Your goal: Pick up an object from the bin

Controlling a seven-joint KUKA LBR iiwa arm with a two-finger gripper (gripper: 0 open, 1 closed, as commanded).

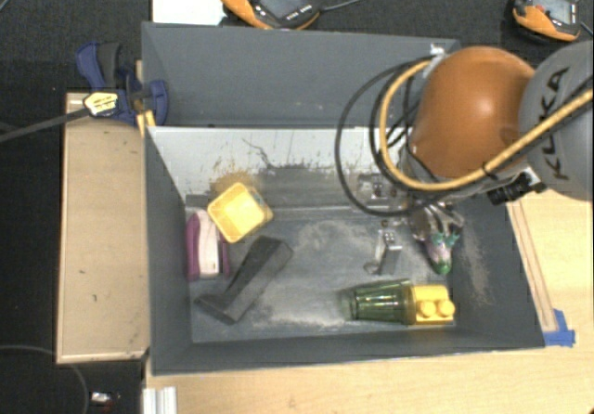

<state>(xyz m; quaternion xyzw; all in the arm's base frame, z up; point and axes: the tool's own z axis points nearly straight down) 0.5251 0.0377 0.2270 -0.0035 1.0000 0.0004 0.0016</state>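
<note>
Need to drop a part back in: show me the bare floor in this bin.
Bare floor lies mid-bin, between the black wedge and the gripper. Crowded: the view's left, where yellow cup, purple block and wedge cluster; green glass and yellow brick fill the lower right.

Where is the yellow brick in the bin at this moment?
In the camera view, the yellow brick lies at the lower right of the bin, beside the green cup on its left and below the gripper.
</note>
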